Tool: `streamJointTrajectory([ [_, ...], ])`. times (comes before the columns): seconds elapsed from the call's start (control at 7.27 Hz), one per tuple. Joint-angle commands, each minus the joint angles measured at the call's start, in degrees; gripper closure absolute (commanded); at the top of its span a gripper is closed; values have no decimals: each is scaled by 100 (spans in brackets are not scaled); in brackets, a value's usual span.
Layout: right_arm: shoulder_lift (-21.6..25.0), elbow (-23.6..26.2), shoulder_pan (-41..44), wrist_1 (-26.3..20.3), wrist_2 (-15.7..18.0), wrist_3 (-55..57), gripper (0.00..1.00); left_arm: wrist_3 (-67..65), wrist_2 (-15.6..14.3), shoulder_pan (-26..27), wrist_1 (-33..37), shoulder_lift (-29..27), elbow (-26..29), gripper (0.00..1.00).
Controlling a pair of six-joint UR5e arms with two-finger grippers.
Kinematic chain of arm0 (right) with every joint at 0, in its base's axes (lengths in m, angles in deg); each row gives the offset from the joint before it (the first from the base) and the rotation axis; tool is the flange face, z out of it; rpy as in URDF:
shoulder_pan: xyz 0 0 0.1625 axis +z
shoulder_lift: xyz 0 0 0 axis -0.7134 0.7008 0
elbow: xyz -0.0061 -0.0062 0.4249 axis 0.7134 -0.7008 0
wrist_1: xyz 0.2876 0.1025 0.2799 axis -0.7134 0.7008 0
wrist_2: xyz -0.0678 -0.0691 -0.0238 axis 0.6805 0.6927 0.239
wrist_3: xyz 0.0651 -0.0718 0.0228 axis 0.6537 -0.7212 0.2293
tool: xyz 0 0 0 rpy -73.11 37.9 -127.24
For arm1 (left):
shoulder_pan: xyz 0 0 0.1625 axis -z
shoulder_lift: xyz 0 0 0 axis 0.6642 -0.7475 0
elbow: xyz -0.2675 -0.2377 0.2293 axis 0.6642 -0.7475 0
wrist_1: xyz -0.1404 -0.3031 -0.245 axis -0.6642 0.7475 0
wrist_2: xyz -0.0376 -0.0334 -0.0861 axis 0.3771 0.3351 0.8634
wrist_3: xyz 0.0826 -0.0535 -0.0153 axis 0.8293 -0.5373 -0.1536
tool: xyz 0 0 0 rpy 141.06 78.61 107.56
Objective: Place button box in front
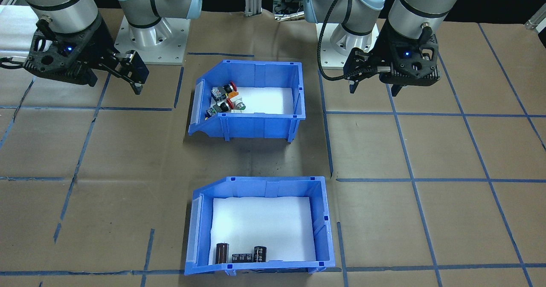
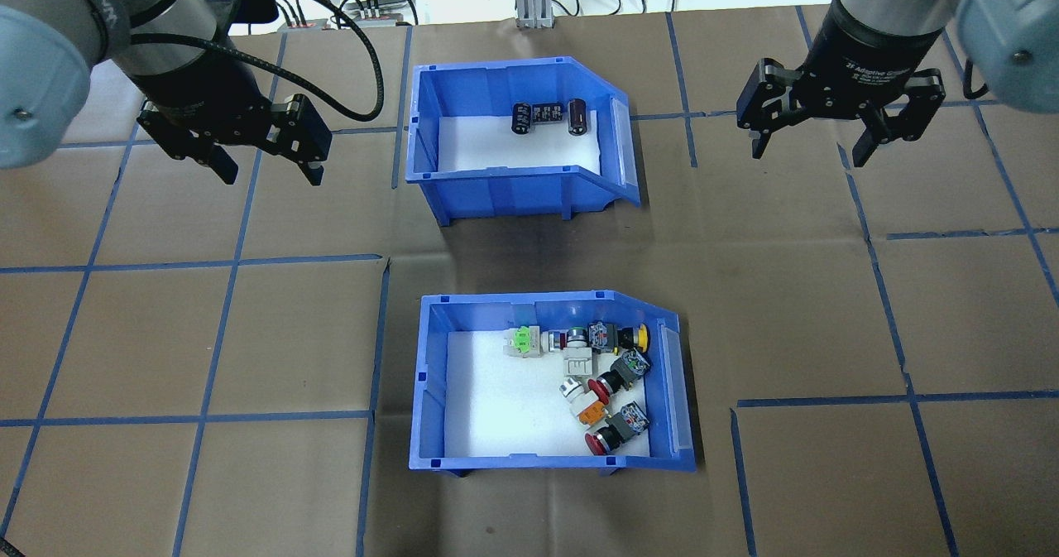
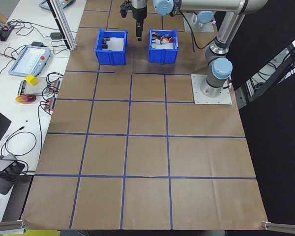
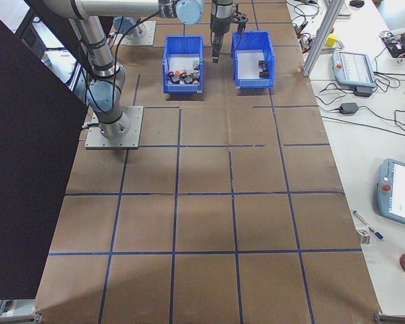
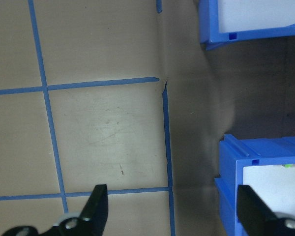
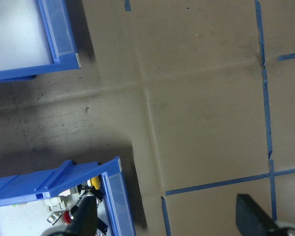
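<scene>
With both the left claw (image 2: 263,158) and right claw (image 2: 809,137) hanging wide and empty, either should drop onto a side wall of the button box (image 2: 550,385), mid-bench toward the robot's edge, clear of the capacitor bin (image 2: 513,136)

Capacitor bin (image 2: 496,184): blue, white foam liner, at 12 o'clock on the table.
Capacitors (image 2: 550,117): black cylinders along its far wall.
Table (image 2: 207,333): brown paper, blue tape grid.
</scene>
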Motion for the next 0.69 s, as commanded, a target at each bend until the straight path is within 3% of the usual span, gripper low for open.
streamJointTrajectory([
  [0.0, 0, 11, 2, -9, 70, 0, 0, 20, -12, 3, 0, 7, -26, 8],
  [0.55, -44, 3, 2, -9, 27, -79, 0, 29, 5, 3, -132, 94, -61, 5],
])
